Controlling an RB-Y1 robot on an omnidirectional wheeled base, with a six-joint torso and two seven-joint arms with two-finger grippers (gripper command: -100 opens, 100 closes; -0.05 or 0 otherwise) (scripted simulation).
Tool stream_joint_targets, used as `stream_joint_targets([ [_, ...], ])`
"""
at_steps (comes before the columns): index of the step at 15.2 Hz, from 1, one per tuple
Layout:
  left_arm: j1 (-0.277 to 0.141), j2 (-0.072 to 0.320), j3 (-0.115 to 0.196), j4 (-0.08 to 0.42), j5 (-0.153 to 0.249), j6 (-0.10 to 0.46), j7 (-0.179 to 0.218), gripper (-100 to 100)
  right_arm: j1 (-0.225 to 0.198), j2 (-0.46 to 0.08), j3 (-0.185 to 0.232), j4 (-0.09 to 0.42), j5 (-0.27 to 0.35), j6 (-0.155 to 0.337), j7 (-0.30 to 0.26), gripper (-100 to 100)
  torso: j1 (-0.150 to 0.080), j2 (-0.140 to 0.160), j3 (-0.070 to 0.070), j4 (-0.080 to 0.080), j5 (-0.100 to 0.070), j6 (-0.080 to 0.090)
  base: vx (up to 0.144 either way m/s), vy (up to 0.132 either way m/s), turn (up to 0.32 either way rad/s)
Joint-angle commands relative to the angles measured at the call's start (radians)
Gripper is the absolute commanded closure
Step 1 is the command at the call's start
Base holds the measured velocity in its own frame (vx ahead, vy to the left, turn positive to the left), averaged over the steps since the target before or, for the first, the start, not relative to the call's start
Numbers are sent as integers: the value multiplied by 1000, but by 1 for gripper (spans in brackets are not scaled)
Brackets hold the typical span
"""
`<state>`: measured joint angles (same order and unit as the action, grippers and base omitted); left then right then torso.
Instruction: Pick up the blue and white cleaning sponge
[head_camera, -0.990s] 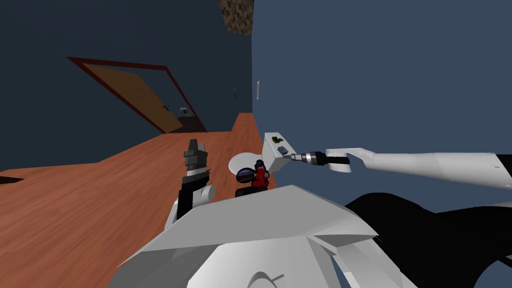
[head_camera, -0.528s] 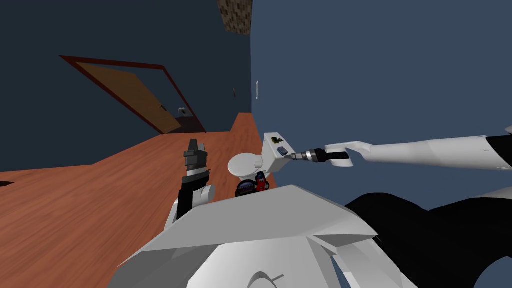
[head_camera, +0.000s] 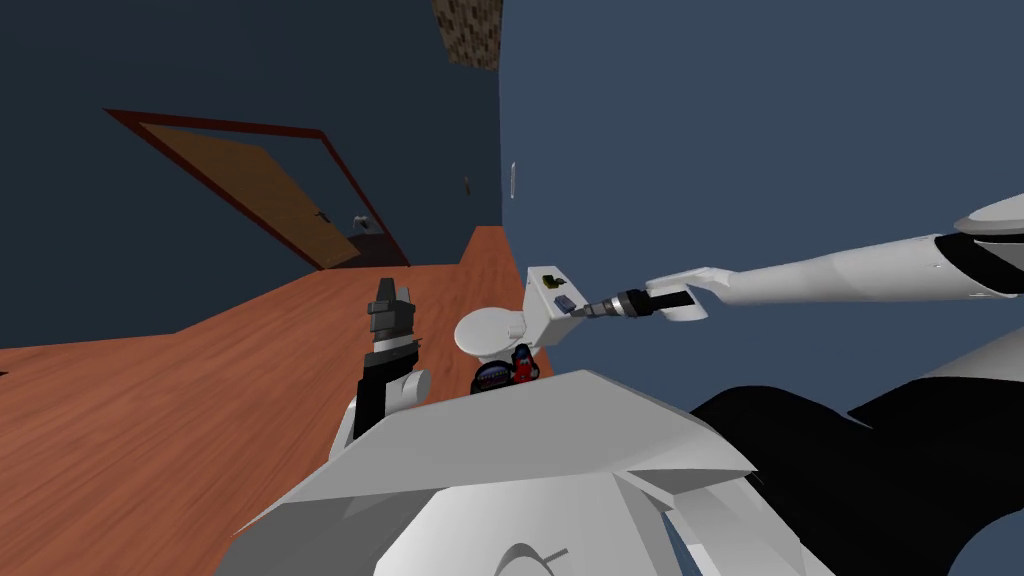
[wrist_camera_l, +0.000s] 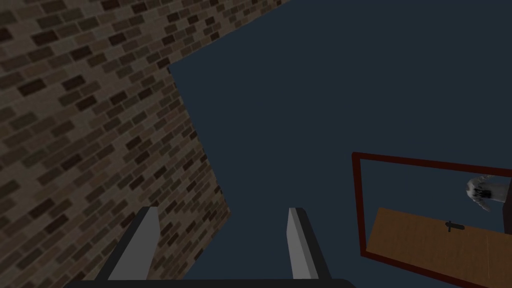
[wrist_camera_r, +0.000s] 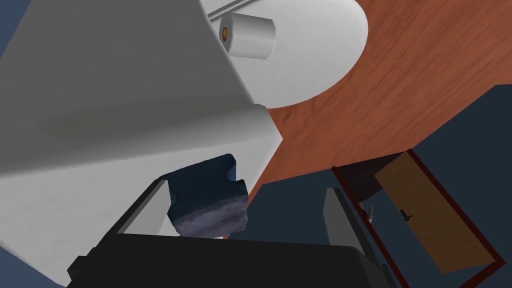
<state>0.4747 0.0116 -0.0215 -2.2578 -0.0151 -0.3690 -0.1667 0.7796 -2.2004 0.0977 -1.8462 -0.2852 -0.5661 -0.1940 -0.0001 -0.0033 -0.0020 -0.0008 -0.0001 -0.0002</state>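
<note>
Near tank (wrist_camera_r: 100, 100) edge, sponge (wrist_camera_r: 207, 197) lies between spread fingers (wrist_camera_r: 342, 217) of right tool (wrist_camera_r: 245, 189).

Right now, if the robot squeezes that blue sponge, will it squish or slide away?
Probably squishy: the sponge has soft-looking, notched edges, so it should give when the open right gripper closes. It lies flat, so it shouldn't roll. It sits near a corner of the white tank top, so a sideways nudge might slide it off.

Sponge (wrist_camera_r: 207, 197) on toilet tank (wrist_camera_r: 100, 100) against wall (head_camera: 750, 150)
</note>
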Motion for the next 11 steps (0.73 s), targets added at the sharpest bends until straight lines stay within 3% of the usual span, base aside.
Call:
stream_joint_targets([
  [1, 0, 0, 0, 0, 0, 0, 0, 0, 6, -50, -2, 7, -3, -3, -3, -100, 0, 0, 0, 0, 0, 0, 32, -6, -13],
  [11, 0, 0, 0, 0, 0, 0, 0, 0, 40, -257, 3, 62, -25, -26, -23, -100, 0, 2, 1, 0, 0, 0, 24, -3, -14],
])
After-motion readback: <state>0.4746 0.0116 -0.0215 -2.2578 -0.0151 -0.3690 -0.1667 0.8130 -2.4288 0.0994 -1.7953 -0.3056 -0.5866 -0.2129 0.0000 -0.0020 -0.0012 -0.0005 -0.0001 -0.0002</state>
